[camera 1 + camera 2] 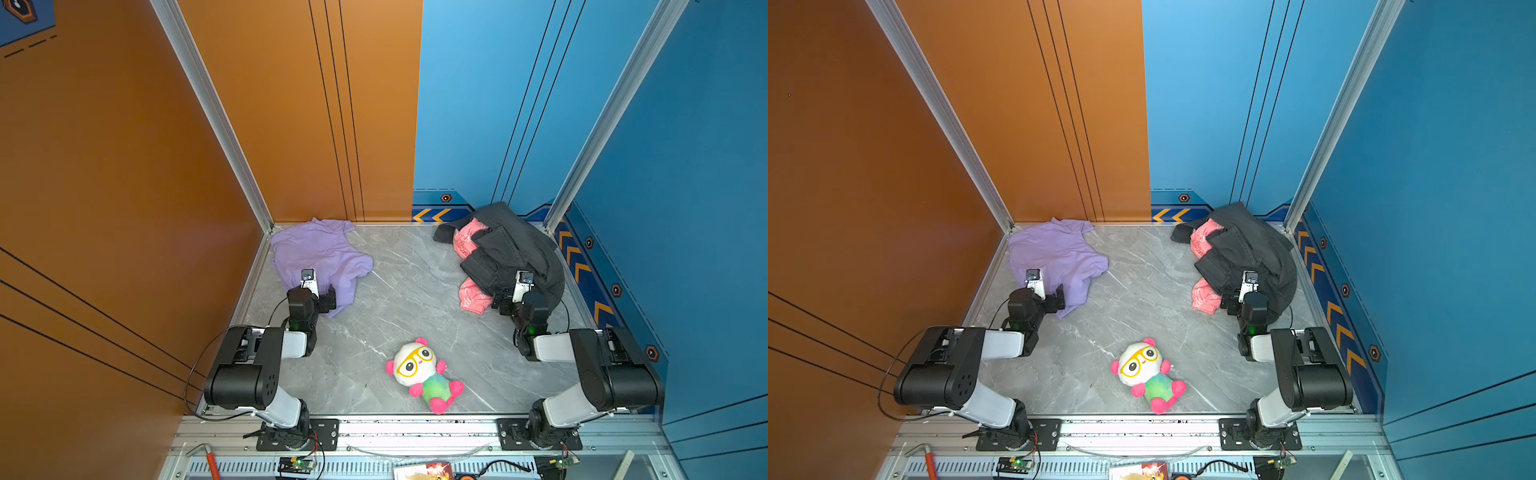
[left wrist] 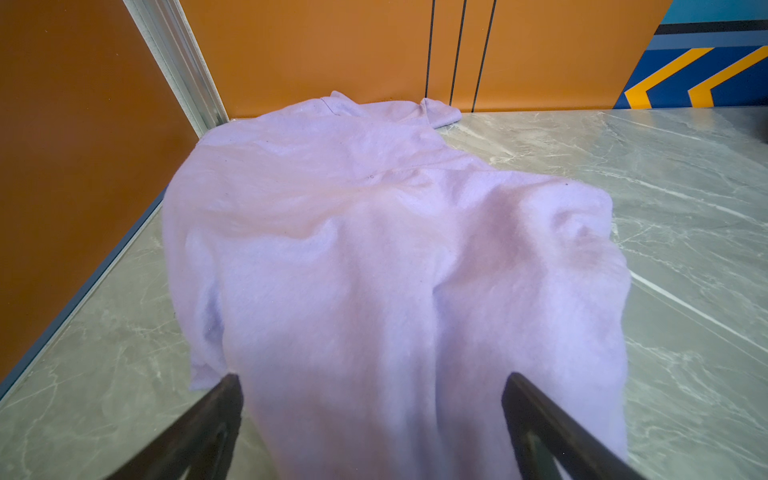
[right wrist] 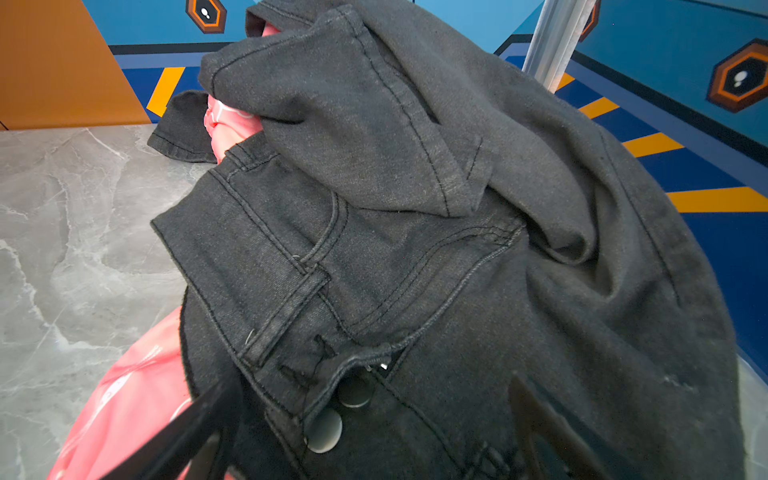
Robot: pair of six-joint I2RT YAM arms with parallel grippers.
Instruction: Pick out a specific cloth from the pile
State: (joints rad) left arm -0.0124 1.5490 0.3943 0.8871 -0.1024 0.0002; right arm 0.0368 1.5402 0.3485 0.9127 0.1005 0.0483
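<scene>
The cloth (image 1: pixel 320 257) (image 1: pixel 1054 253) (image 2: pixel 374 249) is a lavender T-shirt lying spread out alone in the back left corner, apart from the pile. The pile, dark grey jeans (image 1: pixel 511 249) (image 1: pixel 1246 249) (image 3: pixel 415 208) draped over a pink garment (image 1: pixel 471 295) (image 3: pixel 133 407), sits in the back right corner. My left gripper (image 2: pixel 374 378) (image 1: pixel 313 291) is open over the shirt's near end, its fingers straddling the fabric and gripping nothing. My right gripper (image 3: pixel 374 380) (image 1: pixel 517 295) is open over the jeans' waistband buttons, holding nothing.
A white plush toy (image 1: pixel 424 372) with yellow glasses and pink limbs lies near the front middle of the grey marble table (image 1: pixel 399 291). Orange and blue walls enclose the left, back and right sides. An aluminium rail (image 1: pixel 415 428) runs along the front.
</scene>
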